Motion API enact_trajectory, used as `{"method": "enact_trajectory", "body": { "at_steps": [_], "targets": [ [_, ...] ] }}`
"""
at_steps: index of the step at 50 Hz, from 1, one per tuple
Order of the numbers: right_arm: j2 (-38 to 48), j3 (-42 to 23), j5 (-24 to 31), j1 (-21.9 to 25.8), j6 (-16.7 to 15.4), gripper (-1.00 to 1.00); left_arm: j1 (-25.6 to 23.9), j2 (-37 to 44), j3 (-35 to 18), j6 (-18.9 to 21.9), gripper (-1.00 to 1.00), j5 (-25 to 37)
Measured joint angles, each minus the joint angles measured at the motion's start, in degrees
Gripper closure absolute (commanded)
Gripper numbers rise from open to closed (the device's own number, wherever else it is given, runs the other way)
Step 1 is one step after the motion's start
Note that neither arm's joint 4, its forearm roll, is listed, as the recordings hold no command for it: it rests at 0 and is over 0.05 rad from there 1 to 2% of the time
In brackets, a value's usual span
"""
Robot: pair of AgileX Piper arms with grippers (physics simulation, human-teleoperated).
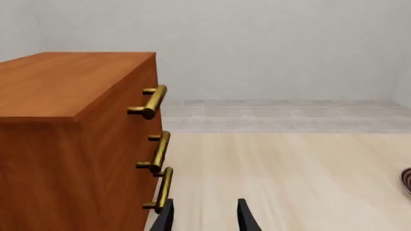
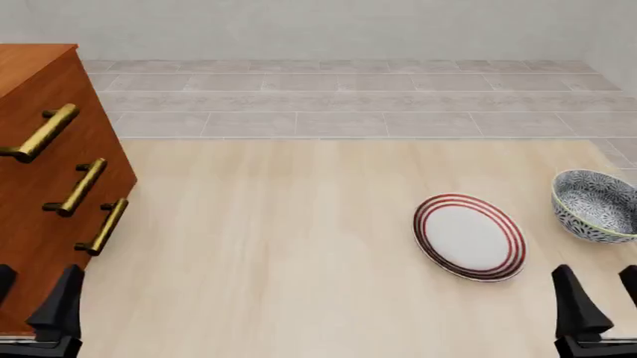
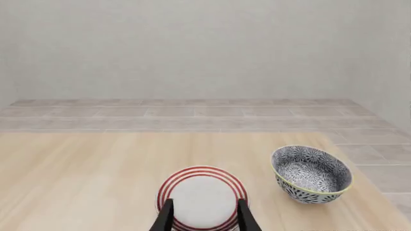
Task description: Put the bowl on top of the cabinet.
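Bowl sits at the bench's far right edge, just beyond the red-ringed plate — well apart from the cabinet at far left. Right jaws, released and empty, hang near it, likely the picking side. Left jaws are parted too, empty beside the cabinet's brass handles — its top is bare for the placing.

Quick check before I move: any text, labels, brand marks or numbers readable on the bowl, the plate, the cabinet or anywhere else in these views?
None: no words, numbers or signs in any view.
bowl: only a blue-and-white floral pattern.
plate: only red rings on white.
cabinet: plain wood with brass handles, no markings.
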State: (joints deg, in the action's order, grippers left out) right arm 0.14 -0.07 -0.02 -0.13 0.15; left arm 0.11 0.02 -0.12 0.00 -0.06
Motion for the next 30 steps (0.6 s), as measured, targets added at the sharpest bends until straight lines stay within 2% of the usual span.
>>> {"method": "enact_trajectory", "body": {
  "at_steps": [16, 30],
  "targets": [
    [1.09, -0.85, 1.51, -1.31, -1.02, -1.0, 0.67, -0.01, -2.2, -0.85, -1.0, 0.56],
    [10.61, -5.81, 0.34, -1.69, -2.63, -1.0, 0.01, -0.02, -3.51, -0.78, -1.0, 1.18]
  ]
}}
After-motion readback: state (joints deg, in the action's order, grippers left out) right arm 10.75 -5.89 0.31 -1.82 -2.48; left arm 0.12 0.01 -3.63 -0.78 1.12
